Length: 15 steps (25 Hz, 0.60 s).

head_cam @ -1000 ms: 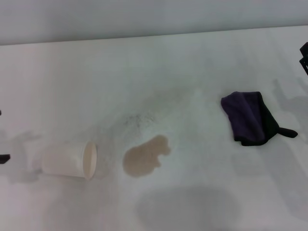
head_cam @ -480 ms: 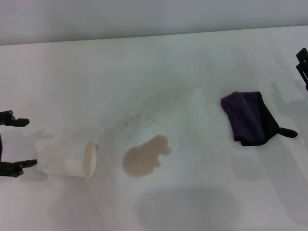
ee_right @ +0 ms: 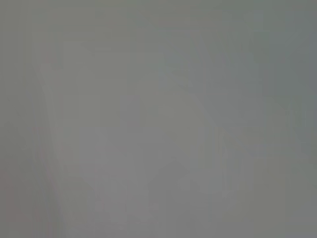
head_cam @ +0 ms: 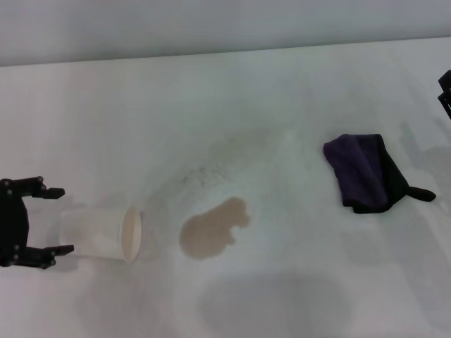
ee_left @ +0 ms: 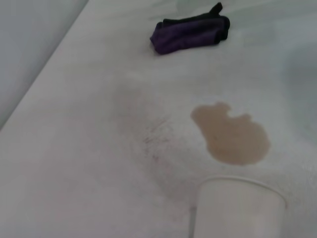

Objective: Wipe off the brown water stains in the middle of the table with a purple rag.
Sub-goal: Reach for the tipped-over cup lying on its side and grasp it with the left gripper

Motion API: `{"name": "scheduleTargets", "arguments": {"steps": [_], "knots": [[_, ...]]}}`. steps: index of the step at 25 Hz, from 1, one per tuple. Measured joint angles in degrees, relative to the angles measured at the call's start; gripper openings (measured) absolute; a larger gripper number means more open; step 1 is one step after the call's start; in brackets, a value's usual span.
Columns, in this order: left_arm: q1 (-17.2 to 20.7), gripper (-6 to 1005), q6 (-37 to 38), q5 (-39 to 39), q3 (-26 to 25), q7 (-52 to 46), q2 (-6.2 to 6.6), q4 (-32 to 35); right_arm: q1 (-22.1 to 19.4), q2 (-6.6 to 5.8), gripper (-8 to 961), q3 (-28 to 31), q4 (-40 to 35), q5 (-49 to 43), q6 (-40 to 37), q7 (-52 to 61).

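The brown water stain (head_cam: 213, 229) is a tan blob on the white table (head_cam: 268, 105), near the middle; it also shows in the left wrist view (ee_left: 232, 135). The purple rag (head_cam: 365, 173) lies crumpled to the right of it, black tab pointing right, and shows in the left wrist view (ee_left: 189, 32). My left gripper (head_cam: 55, 220) is open at the left edge, its fingers either side of the base of a tipped white paper cup (head_cam: 102, 234). My right gripper (head_cam: 445, 91) shows only as a dark part at the right edge, beyond the rag.
The paper cup lies on its side with its mouth toward the stain; it fills the near part of the left wrist view (ee_left: 237, 208). Faint grey speckled smudges (head_cam: 204, 172) lie behind the stain. The right wrist view shows only plain grey.
My left gripper has come in from the left edge and now brackets the cup's base. The right gripper has shifted slightly at the right edge. Rag, stain and cup have not moved.
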Motion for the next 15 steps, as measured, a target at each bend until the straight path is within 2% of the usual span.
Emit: {"name": "scheduleTargets", "arguments": {"steps": [3,15], "knots": [[-0.17,875,-0.63,0.45,0.10,1.02,-0.33,-0.97,-0.04,0.00,769,0.08,-0.02,0.00,0.03,0.00],[-2.97,875,-5.53,1.14,0.29,6.13,-0.39,-8.61,-0.02,0.00,769,0.19,0.46,0.42,0.44,0.05]]}}
